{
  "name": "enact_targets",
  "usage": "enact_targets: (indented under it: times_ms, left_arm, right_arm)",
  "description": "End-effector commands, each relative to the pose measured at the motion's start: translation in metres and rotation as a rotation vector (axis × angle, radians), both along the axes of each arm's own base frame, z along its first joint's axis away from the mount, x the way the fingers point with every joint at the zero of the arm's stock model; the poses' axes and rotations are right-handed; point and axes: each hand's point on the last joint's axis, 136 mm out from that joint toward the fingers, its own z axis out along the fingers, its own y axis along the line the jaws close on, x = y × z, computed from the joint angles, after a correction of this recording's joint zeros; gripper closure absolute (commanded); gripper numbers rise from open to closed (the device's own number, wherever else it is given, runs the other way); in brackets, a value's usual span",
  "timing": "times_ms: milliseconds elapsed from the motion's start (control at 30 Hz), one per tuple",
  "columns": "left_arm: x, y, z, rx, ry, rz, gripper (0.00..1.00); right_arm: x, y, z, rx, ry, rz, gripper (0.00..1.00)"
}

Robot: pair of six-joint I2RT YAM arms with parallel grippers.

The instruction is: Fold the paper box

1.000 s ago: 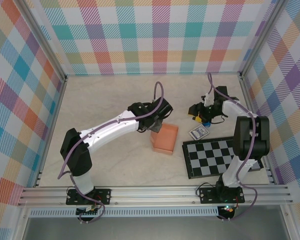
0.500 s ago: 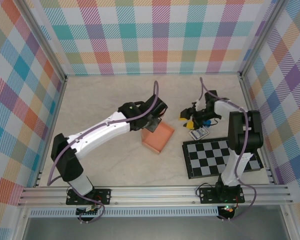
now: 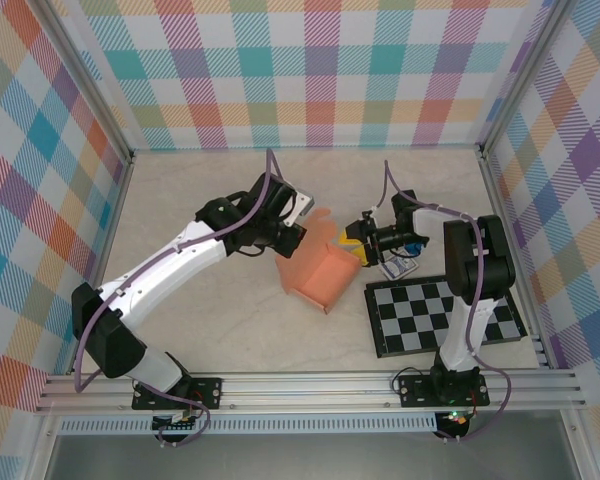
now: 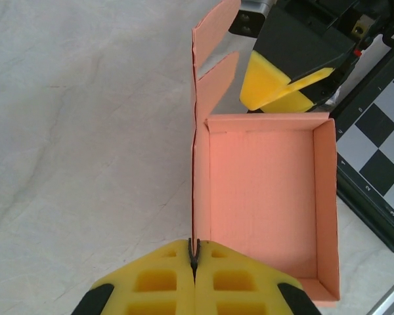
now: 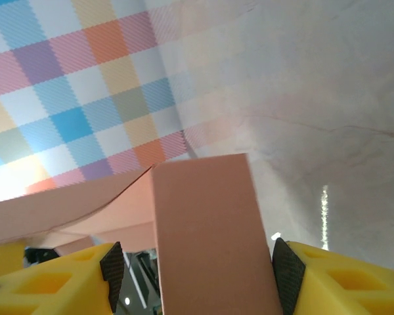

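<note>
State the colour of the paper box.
Plain salmon-orange; the paper box shows it best in the left wrist view.

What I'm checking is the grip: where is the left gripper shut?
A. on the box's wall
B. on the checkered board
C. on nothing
A: the left wrist view shows the left gripper closed on the thin upright wall of the box.
</note>
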Motion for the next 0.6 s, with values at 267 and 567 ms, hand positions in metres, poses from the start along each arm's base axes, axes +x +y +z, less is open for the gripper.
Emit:
enact_targets:
  times_ms: [267,567]
  left_arm:
    - [0.005,-0.005,0.017,-0.105,-0.021,-0.007,1.00]
    - [0.003,-0.004,0.026,-0.147,-0.028,-0.003,1.00]
  right_arm:
    - [-0.012,0.008,-0.004,0.027,0.059,0.031,0.37]
    - [-0.003,0.008,-0.016,-0.023,0.107,-0.023,0.39]
